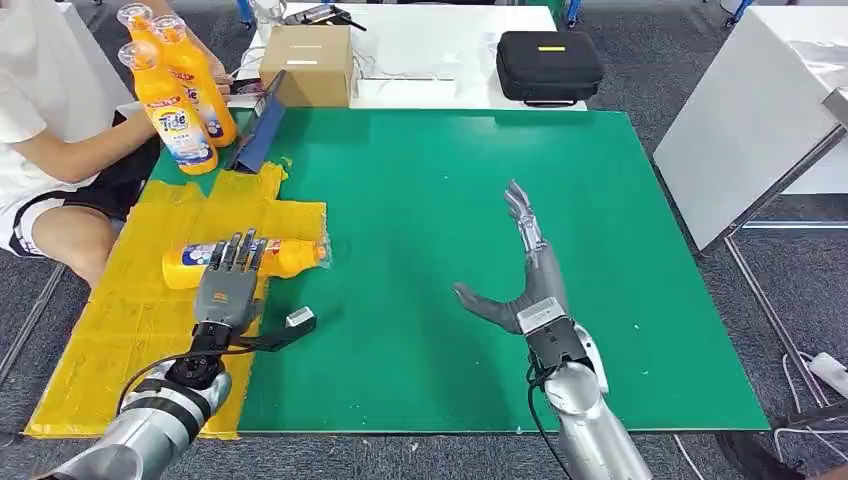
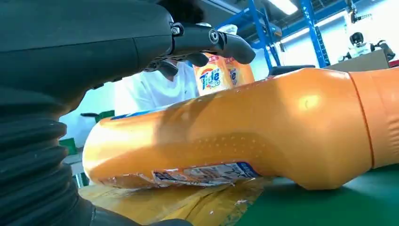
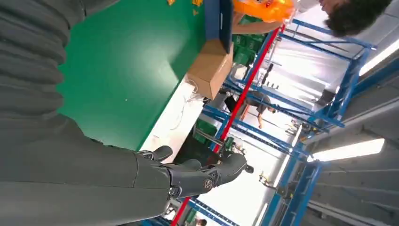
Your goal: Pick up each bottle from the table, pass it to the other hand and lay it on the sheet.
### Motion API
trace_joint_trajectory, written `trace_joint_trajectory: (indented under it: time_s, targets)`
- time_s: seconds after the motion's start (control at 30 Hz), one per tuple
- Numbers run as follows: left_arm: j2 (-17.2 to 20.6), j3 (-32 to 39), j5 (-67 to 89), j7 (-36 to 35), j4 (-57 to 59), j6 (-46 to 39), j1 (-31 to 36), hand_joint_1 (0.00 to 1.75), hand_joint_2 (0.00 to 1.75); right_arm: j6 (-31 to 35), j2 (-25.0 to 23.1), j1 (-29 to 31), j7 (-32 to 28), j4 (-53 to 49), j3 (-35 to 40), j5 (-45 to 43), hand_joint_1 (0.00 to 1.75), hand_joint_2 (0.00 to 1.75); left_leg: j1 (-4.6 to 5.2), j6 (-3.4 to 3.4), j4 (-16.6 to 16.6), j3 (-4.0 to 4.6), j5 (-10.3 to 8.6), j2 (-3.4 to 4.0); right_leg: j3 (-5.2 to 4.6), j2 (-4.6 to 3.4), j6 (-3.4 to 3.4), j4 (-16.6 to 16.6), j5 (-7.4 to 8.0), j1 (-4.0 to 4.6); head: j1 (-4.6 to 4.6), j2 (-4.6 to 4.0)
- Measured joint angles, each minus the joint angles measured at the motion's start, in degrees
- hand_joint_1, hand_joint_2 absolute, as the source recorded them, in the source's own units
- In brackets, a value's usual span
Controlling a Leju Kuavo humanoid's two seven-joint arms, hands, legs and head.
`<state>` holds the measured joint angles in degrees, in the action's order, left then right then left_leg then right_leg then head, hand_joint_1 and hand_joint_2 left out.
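An orange Tide detergent bottle [image 1: 250, 259] is lying on its side on the yellow sheet [image 1: 120, 340], near the sheet's edge where it meets the green tabletop [image 1: 450, 200], with its cap end pointing toward the middle of the tabletop. The left hand [image 1: 229, 283] is hovering just over the bottle with its fingers [image 1: 236, 252] stretched out flat across the bottle's body and the wrist camera sticking out to the side above the green surface. In the left wrist view the bottle [image 2: 235, 136] is resting on the crinkled sheet [image 2: 179, 202] while the dark fingers [image 2: 207, 40] are reaching over its top; they seem to be slightly clear of it rather than gripping, though the angle is making that hard to confirm.

The right hand [image 1: 520, 280] is hanging above the bare green tabletop, well apart from the bottle, palm turned inward, fingers extended and thumb splayed out, holding nothing. The right wrist view is showing the same straightened fingers [image 3: 202, 176] with nothing between them.

At the far left corner of the tabletop a seated person in a white shirt [image 1: 40, 100] is holding three upright Tide bottles [image 1: 175, 95] together. Just beside them a blue folder-like object [image 1: 260, 125] is leaning against a cardboard box [image 1: 308, 62]. A black zip case [image 1: 548, 65] is sitting on the white table [image 1: 440, 40] beyond the green one.
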<state>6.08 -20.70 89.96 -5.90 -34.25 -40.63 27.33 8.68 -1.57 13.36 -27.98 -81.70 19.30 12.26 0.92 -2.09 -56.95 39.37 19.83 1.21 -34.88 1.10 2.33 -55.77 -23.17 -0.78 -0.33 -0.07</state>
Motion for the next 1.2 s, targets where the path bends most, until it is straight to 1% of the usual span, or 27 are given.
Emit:
trace_joint_trajectory:
  time_s: [0.17, 0.23, 0.27, 0.3, 0.33, 0.37, 0.4, 0.43, 0.47, 0.5, 0.53, 0.63, 0.67, 0.73, 0.87, 0.93, 1.0, 1.03, 1.07, 1.13, 1.2]
  targets:
    - [-0.46, 2.08, -0.13, 2.30, -0.09, 0.00, -0.11, 0.00, 1.75, -0.07, 0.00, 0.01, 0.00, 0.61, 0.42, 1.18, 0.00, 1.75, 0.00, -0.01, 0.00, -0.01, -0.01, -0.03, 0.02, 0.01, 0.04, 0.00, 0.03, 0.00, 0.00, 0.00]
    - [-0.83, 4.22, -1.02, 4.93, -0.84, 0.00, -0.58, 0.00, 1.75, 0.17, 0.02, -0.02, 0.09, 0.81, 0.55, 2.09, 0.00, 1.75, 0.00, -0.01, -0.01, -0.01, -0.01, -0.02, 0.00, 0.01, 0.07, 0.00, 0.05, 0.00, 0.00, 0.00]
    - [-1.19, 6.02, -1.96, 7.91, -2.56, 0.00, -1.34, 0.00, 1.75, 0.61, 0.02, -0.09, 0.18, 0.85, 0.59, 2.58, 0.00, 1.75, 0.00, -0.01, -0.01, -0.01, -0.01, -0.01, -0.02, 0.00, 0.07, 0.00, 0.05, 0.00, -0.02, 0.00]
    - [-1.78, 7.94, -3.02, 11.46, -4.66, 0.02, -2.46, 0.00, 1.75, 0.98, 0.06, -0.30, 0.28, 0.87, 0.59, 2.91, 0.00, 1.75, 0.00, -0.01, -0.02, -0.02, -0.01, 0.02, -0.07, 0.00, 0.07, 0.01, 0.05, -0.02, -0.02, 0.00]
    - [-2.72, 10.38, -4.36, 16.31, -7.16, 0.07, -4.08, 0.00, 1.75, 1.40, 0.11, -0.77, 0.42, 0.85, 0.57, 2.97, 0.00, 1.75, 0.00, -0.01, -0.03, -0.01, -0.01, 0.05, -0.43, -0.01, 0.07, 0.01, 0.05, -0.02, -0.04, 0.00]
    - [-4.20, 14.56, -6.54, 24.82, -10.64, 0.04, -5.26, 0.00, 1.75, 1.75, 0.22, -1.42, 0.61, 0.83, 0.37, 2.97, 0.00, 1.75, 0.00, -0.01, -0.04, 0.00, 0.00, 0.05, -0.65, -0.01, 0.03, 0.02, 0.01, -0.03, 0.00, 0.00]
    - [-6.85, 19.67, -10.13, 34.33, -13.76, 0.04, -6.27, 0.00, 1.75, 1.75, 0.33, -2.38, 0.83, 0.68, 0.00, 2.97, 0.00, 1.75, 0.00, -0.02, -0.04, 0.07, 0.00, -0.02, -0.64, 0.01, 0.04, 0.03, 0.00, -0.03, 0.02, 0.02]
    - [-8.42, 24.34, -14.90, 42.05, -16.12, 0.02, -6.88, 0.00, 1.75, 1.73, 0.39, -3.20, 0.98, 0.50, -0.37, 2.91, 0.00, 1.75, 0.01, -0.02, -0.03, 0.13, 0.02, -0.05, -0.67, 0.01, 0.04, 0.03, -0.01, -0.03, 0.07, 0.00]
    - [-10.22, 27.31, -20.00, 45.89, -18.20, 0.02, -7.72, 0.00, 1.75, 1.51, 0.39, -3.88, 1.11, 0.26, -0.75, 2.82, 0.00, 1.75, 0.04, -0.02, -0.03, 0.20, 0.09, -0.04, -0.21, 0.01, 0.11, 0.04, 0.05, -0.04, 0.04, 0.00]
    - [-11.17, 29.48, -26.59, 47.04, -21.08, 0.02, -8.99, 0.00, 1.75, 1.01, 0.39, -4.64, 1.18, -0.06, -1.24, 2.69, 0.00, 1.75, 0.09, 0.01, -0.03, 0.19, 0.13, 0.24, -0.22, -0.12, 0.09, 0.04, 0.11, -0.04, 0.00, 0.00]
    - [-11.76, 29.99, -32.11, 46.68, -23.42, 0.02, -10.47, 0.00, 1.75, 0.57, 0.39, -5.64, 1.20, -0.42, -1.79, 2.62, 0.00, 1.75, 0.11, 0.07, -0.03, 0.13, 0.20, 0.45, -0.24, -0.31, 0.11, 0.05, 0.12, -0.06, -0.04, 0.00]
    - [-12.33, 27.87, -50.46, 46.12, -31.15, 0.61, -15.90, 0.00, 1.75, -1.35, 0.37, -9.49, 1.16, -1.88, -4.13, 2.41, 0.00, 1.75, 0.09, 0.05, -0.03, 0.13, 0.26, 0.48, -0.25, -0.33, 0.11, 0.07, 0.03, -0.04, -0.02, 0.00]
    - [-12.26, 26.53, -54.22, 46.09, -33.93, 1.20, -18.15, 0.00, 1.75, -2.25, 0.31, -10.79, 0.81, -2.43, -4.90, 2.05, 0.00, 1.75, 0.08, 0.05, -0.03, 0.13, 0.26, 0.41, -0.23, -0.30, 0.20, 0.07, -0.10, -0.04, -0.04, 0.00]
    - [-12.06, 23.31, -57.34, 46.10, -40.33, 3.60, -23.09, 0.00, 1.75, -4.03, 0.04, -13.71, -0.51, -4.24, -6.88, 1.20, 0.00, 1.75, 0.04, 0.06, -0.02, 0.13, 0.32, 0.24, -0.16, -0.15, 0.15, 0.07, -0.20, -0.02, -0.02, 0.00]
    - [-11.61, 20.05, -66.89, 46.09, -51.13, 12.58, -31.45, 0.00, 1.75, -6.66, -0.87, -19.27, -2.25, -8.30, -11.49, 0.55, 0.00, 1.75, 0.04, 0.15, -0.01, 0.13, 0.54, 0.24, -0.17, -0.16, 0.07, 0.07, -0.40, -0.02, -0.02, 0.00]
    - [-11.30, 19.11, -68.49, 46.09, -54.89, 14.55, -34.09, 0.00, 1.75, -6.97, -1.31, -21.23, -2.45, -9.73, -13.42, 0.39, 0.00, 1.75, 0.04, 0.14, -0.01, 0.13, 0.55, 0.23, -0.17, -0.15, 0.01, 0.07, -0.44, -0.02, 0.00, 0.00]
    - [-11.06, 18.77, -70.10, 46.09, -57.20, 17.04, -35.61, 0.00, 1.75, -7.13, -1.62, -22.33, -2.47, -10.67, -14.49, 0.44, 0.00, 1.75, 0.04, 0.14, 0.00, 0.08, 0.56, 0.23, -0.42, -0.15, 0.00, 0.08, -0.46, -0.02, -0.02, 0.00]
    - [-11.06, 18.75, -71.50, 46.09, -57.88, 19.75, -36.12, 0.00, 1.75, -7.19, -1.88, -22.68, -2.43, -11.02, -15.08, 0.59, 0.00, 1.75, 0.04, 0.15, 0.00, 0.02, 0.60, 0.23, -0.62, -0.15, 0.00, 0.09, -0.49, -0.02, -0.02, 0.00]
    - [-11.08, 18.82, -73.07, 45.99, -58.40, 23.99, -36.71, 0.00, 1.75, -7.30, -2.36, -23.10, -2.29, -11.41, -15.89, 0.77, 0.00, 1.75, 0.04, 0.35, 0.01, -0.07, 0.81, 0.23, -0.57, -0.15, 0.04, 0.10, -0.58, -0.02, -0.02, 0.00]
    - [-11.32, 19.28, -76.00, 44.52, -58.69, 32.54, -37.53, 0.00, 1.75, -7.94, -3.15, -24.09, -2.19, -12.13, -17.36, 0.85, 0.00, 1.75, 0.04, 0.29, 0.02, -0.12, 0.78, 0.22, -0.50, -0.14, 0.09, 0.10, -0.61, -0.02, -0.02, 0.00]
    - [-11.61, 19.98, -78.71, 43.58, -58.55, 41.04, -38.17, 0.00, 1.75, -8.63, -4.02, -25.06, -2.27, -12.79, -18.62, 1.05, 0.00, 1.75, 0.04, 0.29, 0.01, -0.12, 0.77, 0.23, -0.44, -0.15, -0.02, 0.09, -0.53, -0.02, 0.00, 0.00]
